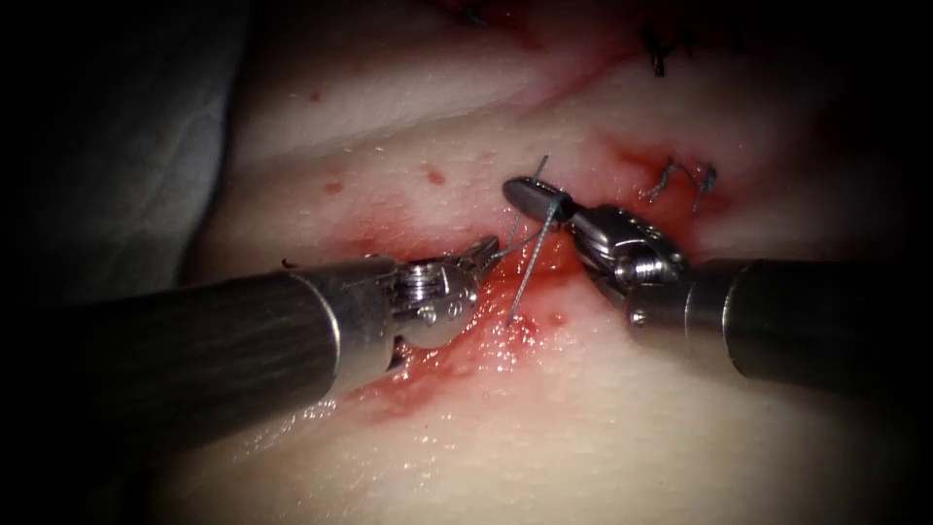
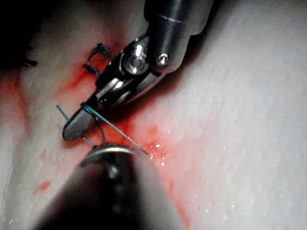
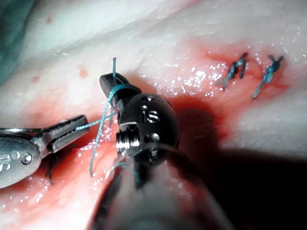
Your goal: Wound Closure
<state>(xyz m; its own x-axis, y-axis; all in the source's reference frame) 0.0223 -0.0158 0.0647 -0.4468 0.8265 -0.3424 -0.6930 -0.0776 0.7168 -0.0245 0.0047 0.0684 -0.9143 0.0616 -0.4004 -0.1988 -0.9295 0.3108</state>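
The right tool (image 1: 533, 197), smooth tapered steel, has its jaws closed with blue thread (image 1: 530, 264) looped around them. The left tool (image 1: 483, 255) pinches a thread strand at its ribbed tip. One free end slants down onto the wet, red-stained tissue (image 1: 583, 428). The right wrist view shows two knotted stitches (image 3: 237, 68) beyond.

your left tool (image 1: 483, 255) and right tool (image 1: 530, 197): dark shafts, silver collars, steel wrists with small screws.
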